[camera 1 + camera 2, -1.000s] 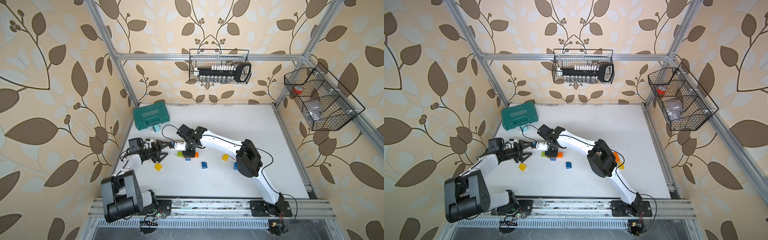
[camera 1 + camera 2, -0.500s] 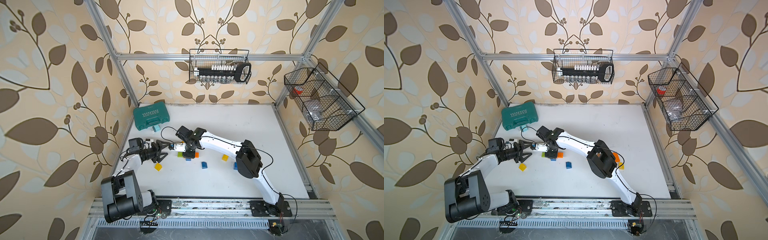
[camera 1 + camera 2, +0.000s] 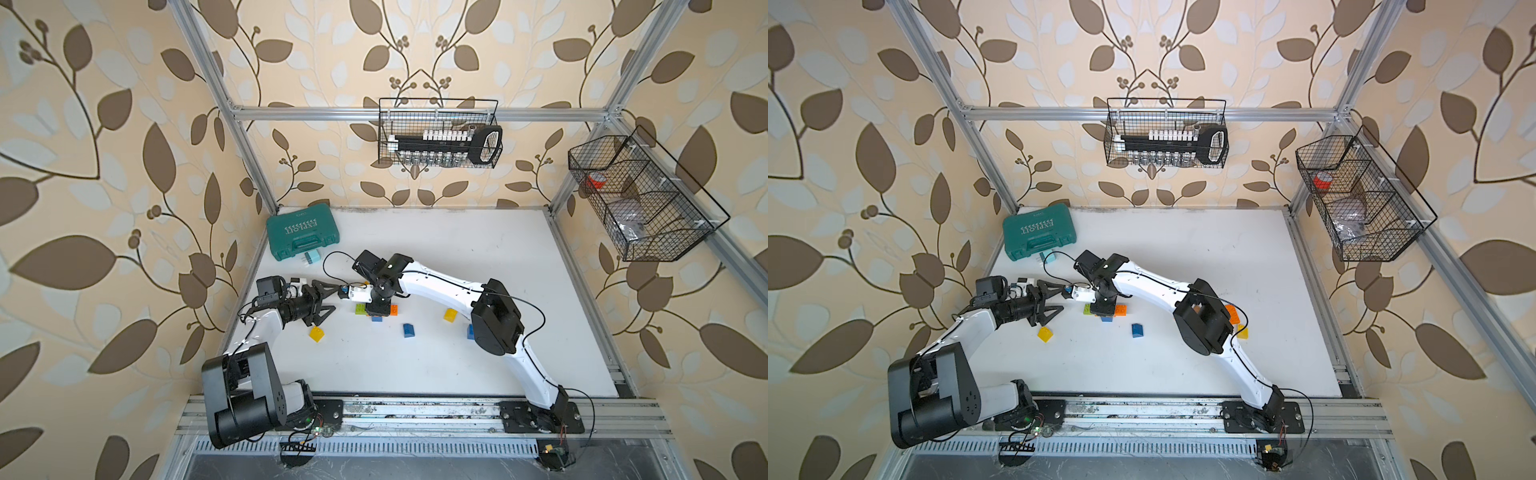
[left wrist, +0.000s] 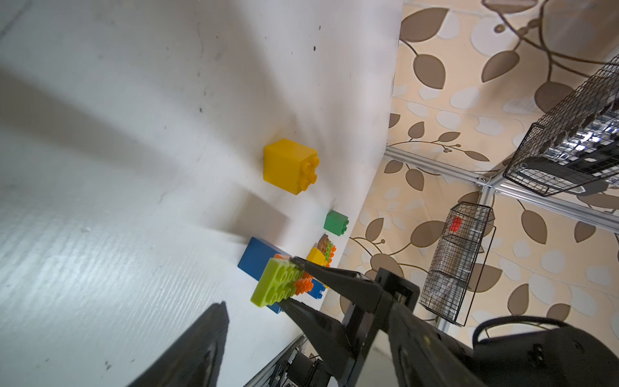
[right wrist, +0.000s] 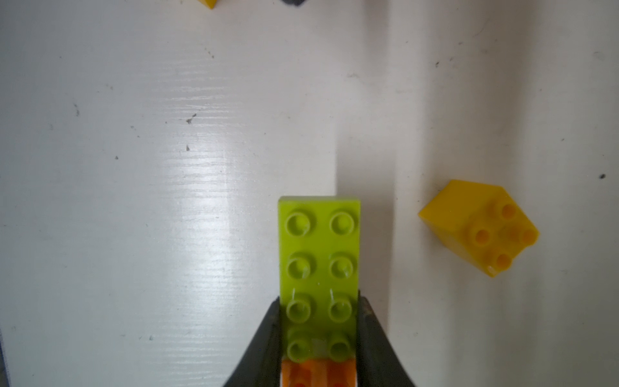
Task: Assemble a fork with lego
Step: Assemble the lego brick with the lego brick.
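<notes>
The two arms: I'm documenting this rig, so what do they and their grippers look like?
Both the left arm and right arm have white shell links, bulky black joint housings and thin black cables looping alongside. The left gripper and right gripper each carry two black, tapering, triangular fingers.

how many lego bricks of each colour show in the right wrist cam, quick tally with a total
lime green brick: 1
orange brick: 1
yellow bricks: 2 (one shows only a corner at the frame edge)
total: 4
</notes>
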You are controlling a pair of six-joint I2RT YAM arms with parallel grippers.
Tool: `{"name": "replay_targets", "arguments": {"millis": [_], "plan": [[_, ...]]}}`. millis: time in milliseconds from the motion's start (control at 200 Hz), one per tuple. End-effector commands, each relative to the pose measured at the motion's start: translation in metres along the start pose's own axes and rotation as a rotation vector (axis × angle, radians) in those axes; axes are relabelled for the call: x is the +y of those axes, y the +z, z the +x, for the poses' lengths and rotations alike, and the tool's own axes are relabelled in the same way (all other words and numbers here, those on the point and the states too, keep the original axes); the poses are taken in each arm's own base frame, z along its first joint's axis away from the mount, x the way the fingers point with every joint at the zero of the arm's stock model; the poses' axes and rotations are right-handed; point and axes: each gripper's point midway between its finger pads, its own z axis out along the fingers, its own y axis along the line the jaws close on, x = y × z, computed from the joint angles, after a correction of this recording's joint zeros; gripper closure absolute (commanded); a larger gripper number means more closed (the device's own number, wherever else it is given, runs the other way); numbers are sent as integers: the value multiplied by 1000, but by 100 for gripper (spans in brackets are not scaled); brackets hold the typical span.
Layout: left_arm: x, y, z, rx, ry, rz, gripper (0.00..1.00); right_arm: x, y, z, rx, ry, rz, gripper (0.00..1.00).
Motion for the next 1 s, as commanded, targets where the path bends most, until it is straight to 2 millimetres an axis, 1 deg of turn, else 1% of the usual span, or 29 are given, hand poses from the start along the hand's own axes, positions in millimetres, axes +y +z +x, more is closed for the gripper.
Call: {"name": "replay_targets", "arguments": {"millis": [0,165,265,340,420,575,690,820,910,995], "plan": [[-17,-8,-9,-36,68,18,22,12,-1,15,53,11,-56,74],[-18,-8,-9,-39,68,16,22,2,-25,-1,2,-5,-37,74],[-17,-8,-10,-42,65,14,22,3,-32,-8,-27,-12,-43,73],[-17,-8,-10,-43,66,14,22,4,-27,-10,-32,-7,-52,72],[-17,-8,-10,-43,67,13,22,7,-16,-7,-21,0,-71,72],[-15,-8,-11,-43,64,11,22,10,7,8,56,0,-82,71],[-14,-7,-11,-43,61,7,22,10,19,18,103,1,-83,69],[-13,-7,-12,-43,60,8,22,9,23,21,121,-1,-74,66],[-13,-6,-12,-42,58,8,22,10,20,19,113,-4,-78,58],[-12,-6,-12,-41,58,7,22,13,13,12,88,-11,-84,51]]}}
